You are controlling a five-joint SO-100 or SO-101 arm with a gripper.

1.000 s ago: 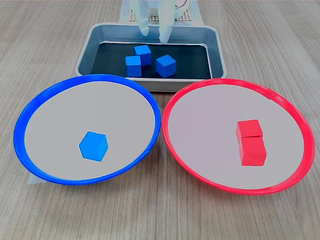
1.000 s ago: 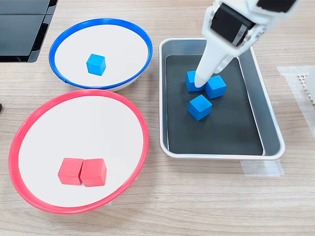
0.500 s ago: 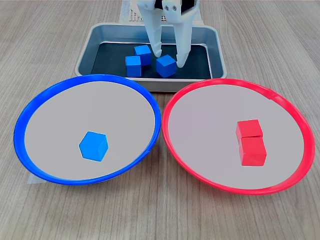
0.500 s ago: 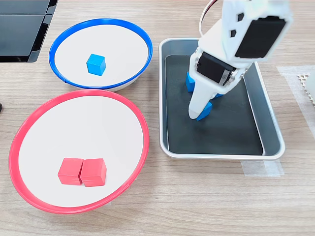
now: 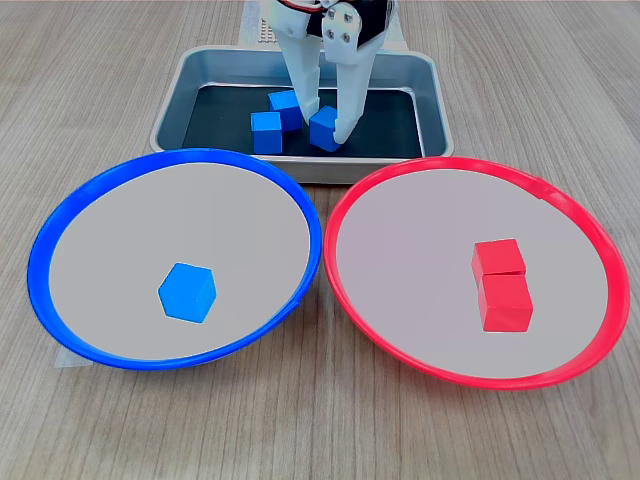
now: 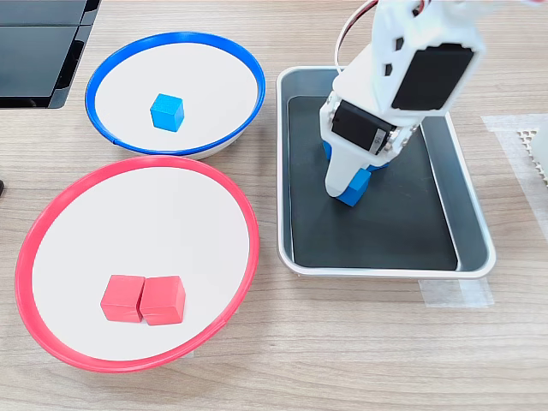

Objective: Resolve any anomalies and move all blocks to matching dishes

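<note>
My white gripper (image 5: 328,131) reaches down into the grey metal tray (image 5: 172,118) and is shut on a blue block (image 5: 322,131), one finger on each side; the block (image 6: 354,186) looks to rest on the tray's dark floor. Two more blue blocks (image 5: 286,104) (image 5: 266,132) lie just to the first exterior view's left of it; the arm hides most of them in the second exterior view. The blue-rimmed dish (image 5: 180,157) holds one blue block (image 5: 187,291). The red-rimmed dish (image 5: 470,165) holds two touching red blocks (image 5: 498,257) (image 5: 505,303).
Both dishes sit side by side on the wooden table right in front of the tray (image 6: 385,271). A black flat object (image 6: 34,51) lies at the second exterior view's top left. Clear tape (image 6: 454,291) and a white mesh piece (image 6: 536,145) flank the tray.
The gripper came down into the tray with its fingers spread around the rightmost blue block, then closed onto it. No block left its place.
</note>
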